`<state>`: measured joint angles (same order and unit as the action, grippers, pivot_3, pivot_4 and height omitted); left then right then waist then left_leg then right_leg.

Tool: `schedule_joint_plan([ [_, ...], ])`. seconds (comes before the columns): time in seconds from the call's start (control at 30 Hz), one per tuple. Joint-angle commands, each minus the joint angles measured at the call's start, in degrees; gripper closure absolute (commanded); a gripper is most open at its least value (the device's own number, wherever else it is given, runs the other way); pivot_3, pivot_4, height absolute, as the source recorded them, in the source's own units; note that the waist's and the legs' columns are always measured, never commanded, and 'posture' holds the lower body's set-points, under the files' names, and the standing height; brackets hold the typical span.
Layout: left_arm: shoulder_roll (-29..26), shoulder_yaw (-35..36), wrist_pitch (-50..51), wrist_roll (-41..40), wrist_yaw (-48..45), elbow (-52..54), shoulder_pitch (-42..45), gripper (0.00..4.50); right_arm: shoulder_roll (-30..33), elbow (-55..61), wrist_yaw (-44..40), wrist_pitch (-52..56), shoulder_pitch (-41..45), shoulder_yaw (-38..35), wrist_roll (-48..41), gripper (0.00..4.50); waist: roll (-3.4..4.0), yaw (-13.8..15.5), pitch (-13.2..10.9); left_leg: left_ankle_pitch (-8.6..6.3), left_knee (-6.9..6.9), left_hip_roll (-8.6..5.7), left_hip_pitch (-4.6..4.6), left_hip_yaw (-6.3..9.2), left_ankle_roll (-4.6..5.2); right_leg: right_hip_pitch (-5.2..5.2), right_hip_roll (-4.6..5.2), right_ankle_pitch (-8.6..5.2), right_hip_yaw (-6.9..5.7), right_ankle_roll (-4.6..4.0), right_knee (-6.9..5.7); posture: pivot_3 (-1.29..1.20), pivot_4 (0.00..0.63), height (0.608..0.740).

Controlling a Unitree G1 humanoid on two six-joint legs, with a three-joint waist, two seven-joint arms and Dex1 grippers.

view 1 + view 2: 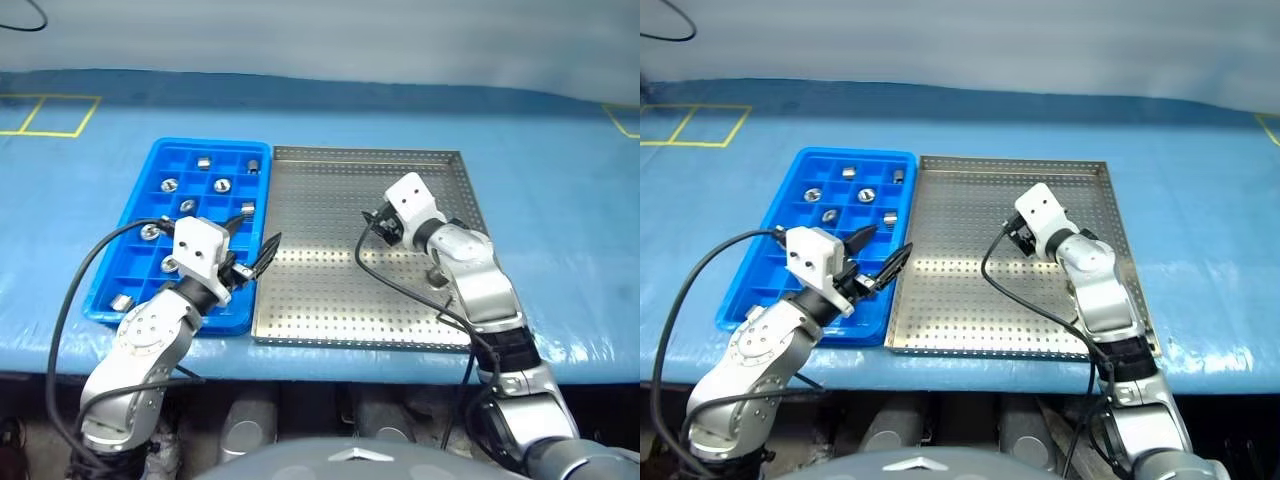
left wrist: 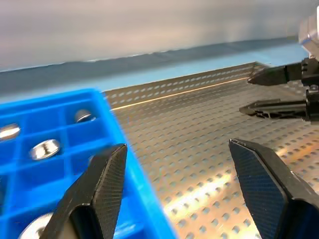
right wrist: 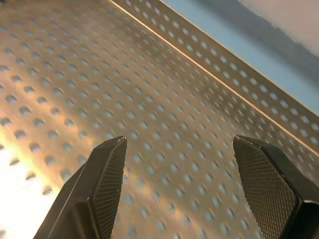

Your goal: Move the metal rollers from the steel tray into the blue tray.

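Steel tray (image 1: 330, 300) lying on blue tablecloth (image 1: 560, 200), perforated floor bare wherever visible; one small object close by the right forearm near the tray's right rim, possibly a remaining roller, too indistinct to confirm. Blue tray (image 1: 160, 160) set just beside the steel tray on its left, rims near touching. Metal rollers (image 1: 222, 185) seated singly in separate compartments, most toward the far end, a few along the left side nearer the robot. Left gripper (image 1: 250, 245) poised over the near right edge of the blue tray, jaws spread wide, nothing between them. Right gripper (image 1: 374, 222) above the middle of the steel tray, jaws likewise wide apart and empty, bare perforated metal beneath as seen from the right wrist. Handling assessment, judged from appearance: rollers solid, rigid, dense for their size, not fragile; polished curved flanks slippery and liable to roll or squirt out of a loose pinch. Recommended hold: across the round side wall, fingers square to the axis, roller standing on its flat end; firm closure, low release into a compartment to avoid bounce. Transfer judged nearly or fully complete.
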<state>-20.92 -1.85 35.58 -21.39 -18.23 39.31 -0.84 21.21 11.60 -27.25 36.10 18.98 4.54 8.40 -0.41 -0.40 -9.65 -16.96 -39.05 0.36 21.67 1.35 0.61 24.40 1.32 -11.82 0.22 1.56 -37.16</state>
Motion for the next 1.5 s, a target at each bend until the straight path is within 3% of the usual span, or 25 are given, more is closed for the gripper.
schedule_joint_plan([
  [0.03,-0.35,-1.32,-0.09,-0.25,-1.76,-1.70,2.69,0.91,0.69,7.08,1.18,3.56,-2.08,-1.28,-0.32,0.92,0.00,-1.18,0.00,0.00,0.00,0.01,-0.02,-0.07,0.01,0.03,-0.02,0.01,0.07,0.01,-0.03,-0.08,0.150,0.740],
  [0.4,-0.66,-1.84,-0.63,1.45,-3.26,-5.96,5.29,0.91,1.35,11.04,3.62,8.27,-9.57,-2.96,-2.39,0.92,-0.01,-3.46,0.00,0.02,-0.18,0.01,-0.09,-0.36,0.26,0.04,0.02,0.22,0.59,0.38,-0.13,-0.14,0.150,0.740],
  [1.27,-1.51,-2.51,-1.55,3.19,-5.75,-7.70,5.77,0.91,-0.48,6.73,6.52,12.71,-14.58,-10.47,-11.82,0.92,-0.08,-4.35,0.05,-0.05,-0.23,0.00,-0.10,-0.79,0.48,0.11,0.03,0.35,0.96,0.60,-0.07,-0.17,0.150,0.740],
  [1.5,-1.44,-2.14,-1.74,3.57,-5.61,-7.62,5.50,0.91,-0.49,6.52,6.97,12.14,-14.01,-10.01,-13.31,2.65,-0.09,-4.27,0.06,-0.11,-0.33,-0.01,-0.08,-0.88,0.61,0.09,0.05,0.42,1.04,0.73,0.00,-0.17,0.150,0.740],
])
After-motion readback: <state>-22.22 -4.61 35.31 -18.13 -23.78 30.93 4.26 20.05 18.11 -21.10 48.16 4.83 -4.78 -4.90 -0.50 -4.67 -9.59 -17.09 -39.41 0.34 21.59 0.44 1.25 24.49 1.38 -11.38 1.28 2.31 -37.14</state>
